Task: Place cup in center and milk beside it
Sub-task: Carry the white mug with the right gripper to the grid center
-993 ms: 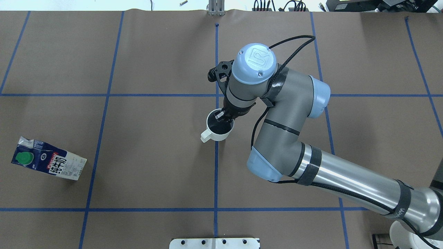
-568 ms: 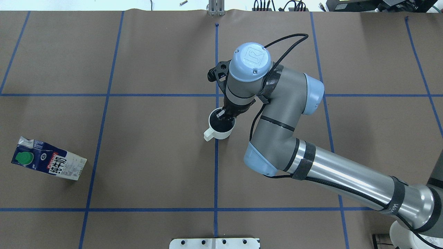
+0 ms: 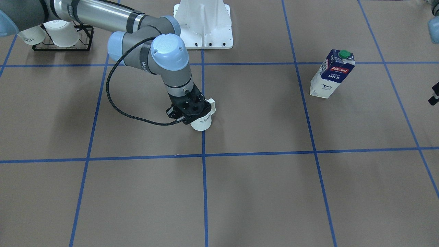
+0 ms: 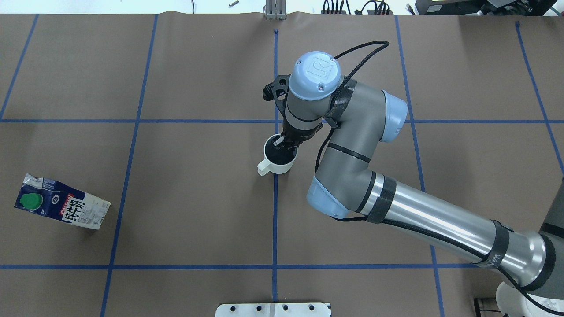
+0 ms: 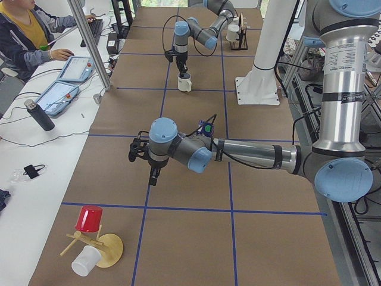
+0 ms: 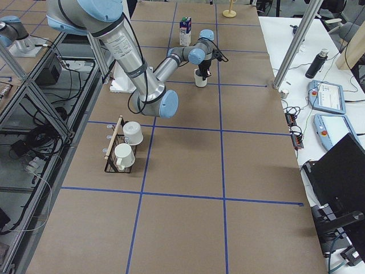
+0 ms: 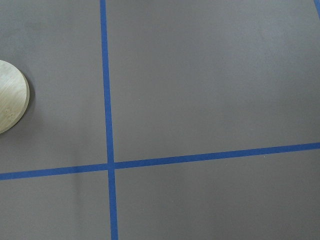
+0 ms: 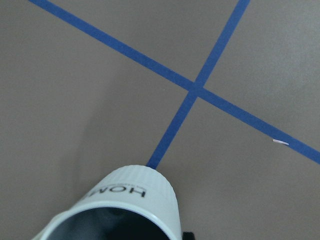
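The bench point(image 4: 198, 198) is a long brown-papered top, ruled into big squares by blue tape. Beyond the cup point(image 4: 279, 158) from the robot, a white desk point(image 5: 24, 149) runs along the bench edge with pendants point(image 5: 58, 95) and a dark bottle point(image 5: 39, 115). An operator point(image 5: 24, 30) in yellow sits there. Behind the robot stand metal frames and loose cables.

The right arm point(image 4: 418, 215) comes in from the robot's right to the cup, with its wrist pointing straight down over it. The left arm point(image 5: 250, 155) hangs low over bare bench, beyond the milk point(image 3: 332, 73) from the cup.

A black wire rack point(image 3: 63, 37) with two white mugs sits well apart from the cup, on the robot's right and nearer the robot. The milk stands upright well apart from the cup on the robot's left, with one tape line between them and its green cap on top.

The cup is upright at the center point(image 4: 275, 198), over the middle tape line, with its handle toward the robot's left. I cannot tell whether its base touches the bench.

The right fingers point(image 4: 278, 142) pinch the cup's wall on the side away from the handle. One pad is inside against the dark lining, and the other is hidden under the wrist. The left fingers point(image 5: 153, 174) point down at the bench; how far apart they stand I cannot tell.
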Controlling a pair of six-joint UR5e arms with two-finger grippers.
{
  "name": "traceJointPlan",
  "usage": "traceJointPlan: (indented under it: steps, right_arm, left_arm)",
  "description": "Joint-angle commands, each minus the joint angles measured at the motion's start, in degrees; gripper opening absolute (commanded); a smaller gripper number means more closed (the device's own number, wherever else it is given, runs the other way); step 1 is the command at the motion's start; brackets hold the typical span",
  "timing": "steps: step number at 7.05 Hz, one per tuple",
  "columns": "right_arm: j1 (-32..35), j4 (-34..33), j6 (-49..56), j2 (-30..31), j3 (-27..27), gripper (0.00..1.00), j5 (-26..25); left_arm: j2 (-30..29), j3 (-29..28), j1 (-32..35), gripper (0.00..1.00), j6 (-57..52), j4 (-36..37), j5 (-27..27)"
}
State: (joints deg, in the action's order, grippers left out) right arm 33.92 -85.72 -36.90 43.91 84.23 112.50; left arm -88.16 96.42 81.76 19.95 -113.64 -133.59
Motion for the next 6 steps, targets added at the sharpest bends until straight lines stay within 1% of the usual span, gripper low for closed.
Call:
traceJointPlan:
  steps: [1,2,3,4,6]
  right_arm:
    - [0.0,2.5,-0.2,-0.4,-1.7,0.0,0.2]
    - [0.0,2.5,-0.4,-0.6,-1.7,0.0,0.1]
    - [0.0,2.1,-3.2,-2.0,-1.7,0.99,0.2]
    - [0.0,2.2,-4.1,-2.4,-1.7,1.0,0.3]
    - [0.5,2.1,-3.9,-2.6,-1.2,1.0,0.3]
  left_arm:
    - [0.0,0.0,0.0,0.98,0.0,0.0,0.0]
    - [-0.1,0.0,0.0,0.98,0.0,0.1,0.0]
    - [-0.2,0.0,0.0,0.98,0.4,0.2,0.0]
    - [-0.4,0.1,0.0,0.98,5.2,0.1,0.1]
    - [-0.4,0.1,0.0,0.98,6.2,-1.1,-0.3]
